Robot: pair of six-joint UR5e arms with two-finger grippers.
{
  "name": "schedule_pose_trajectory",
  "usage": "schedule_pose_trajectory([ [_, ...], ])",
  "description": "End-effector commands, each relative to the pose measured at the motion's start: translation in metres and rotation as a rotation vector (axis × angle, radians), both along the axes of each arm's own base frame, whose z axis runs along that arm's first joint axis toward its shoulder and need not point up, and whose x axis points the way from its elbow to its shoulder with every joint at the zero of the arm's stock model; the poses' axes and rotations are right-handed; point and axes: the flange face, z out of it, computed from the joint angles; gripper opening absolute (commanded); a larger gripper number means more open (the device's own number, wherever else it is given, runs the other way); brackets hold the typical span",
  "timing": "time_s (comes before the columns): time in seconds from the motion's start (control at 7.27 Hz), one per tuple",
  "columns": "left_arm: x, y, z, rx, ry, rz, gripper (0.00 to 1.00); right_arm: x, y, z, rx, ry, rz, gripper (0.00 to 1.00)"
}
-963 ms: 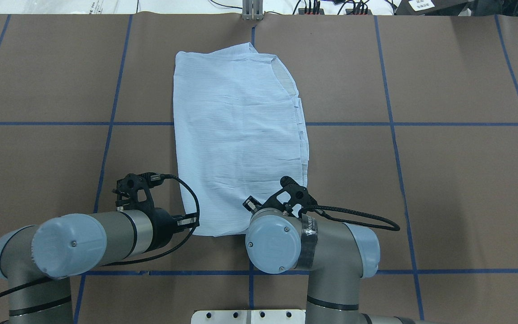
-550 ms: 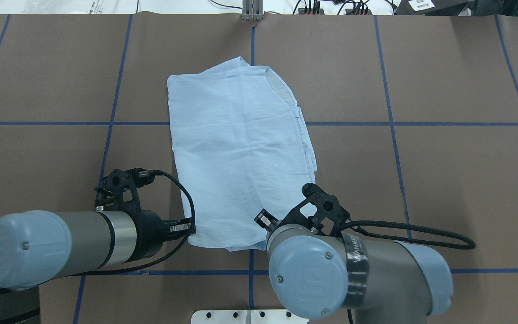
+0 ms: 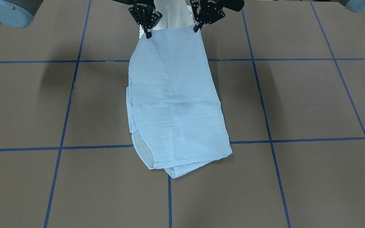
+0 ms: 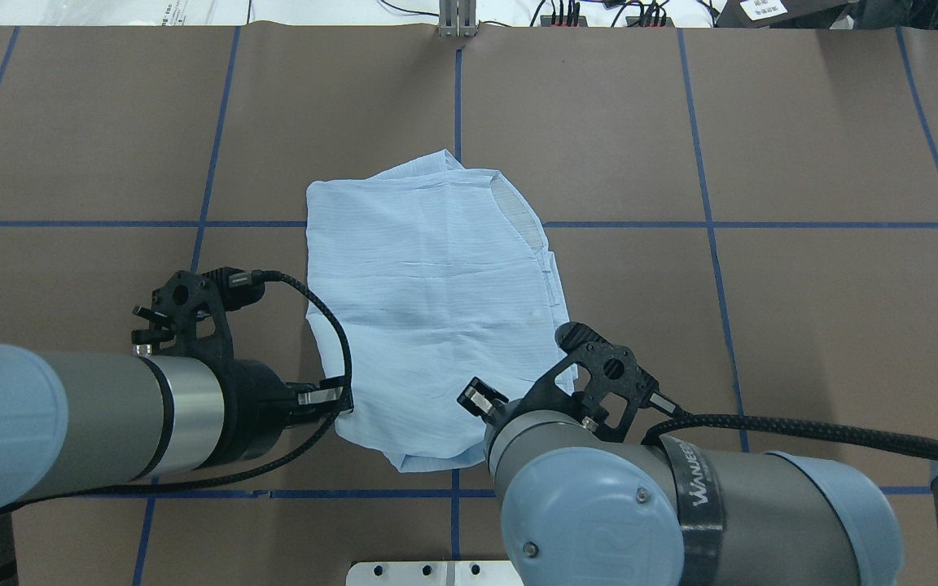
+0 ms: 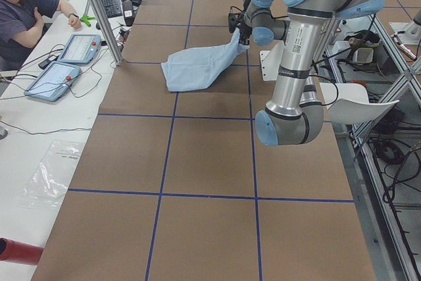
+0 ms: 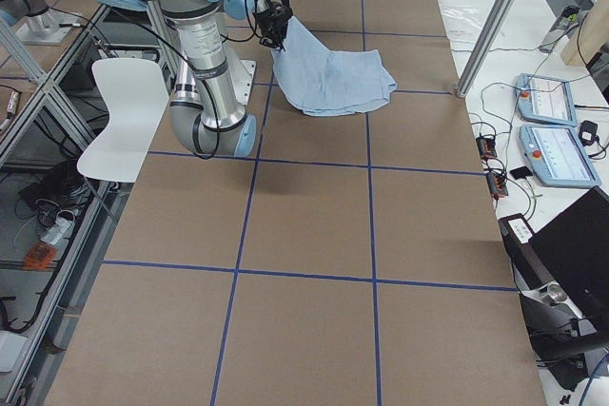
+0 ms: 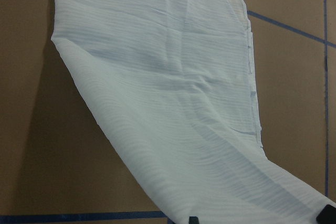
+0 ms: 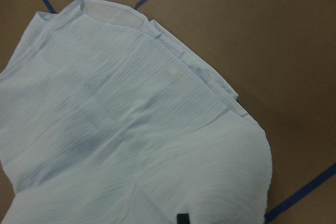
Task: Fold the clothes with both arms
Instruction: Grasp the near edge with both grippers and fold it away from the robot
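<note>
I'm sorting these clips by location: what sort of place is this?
Probably a robotics lab or data-collection cell. The left arm and right arm hold a shirt on a table gridded with blue tape. A seated operator sits beside control tablets.

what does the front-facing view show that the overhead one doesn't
Only front-facing: the left tool and right tool each pinching a corner of the shirt's raised edge. Only overhead: the left arm and right arm covering those grips, and cables beyond the table's far edge. Both: the shirt's far end resting on the brown table with blue tape lines.
</note>
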Motion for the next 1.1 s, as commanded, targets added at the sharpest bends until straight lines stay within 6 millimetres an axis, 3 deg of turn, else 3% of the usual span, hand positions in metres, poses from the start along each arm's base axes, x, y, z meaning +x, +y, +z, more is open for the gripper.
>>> schedule_pose_trajectory([
  [0.0,0.000,-0.065,0.003,0.068,-0.082,-0.084,0.00,-0.006,-0.051,-0.021,0.076,0.022,0.054,0.00],
  [0.14,-0.004,-0.105,0.017,0.092,-0.147,-0.131,0.00,-0.016,-0.083,-0.023,0.101,0.024,0.083,0.00],
  [0.41,0.002,-0.183,0.035,0.115,-0.254,-0.198,0.00,-0.040,-0.152,-0.005,0.168,0.039,0.119,0.00],
  [0.55,0.017,-0.217,0.045,0.117,-0.309,-0.205,0.00,-0.062,-0.188,0.002,0.177,0.050,0.137,0.00],
  [0.83,0.055,-0.262,0.096,0.124,-0.316,-0.221,0.00,-0.123,-0.260,0.001,0.178,0.085,0.175,0.00],
  [0.96,0.071,-0.282,0.109,0.119,-0.325,-0.229,0.00,-0.135,-0.286,0.020,0.185,0.103,0.178,0.00],
])
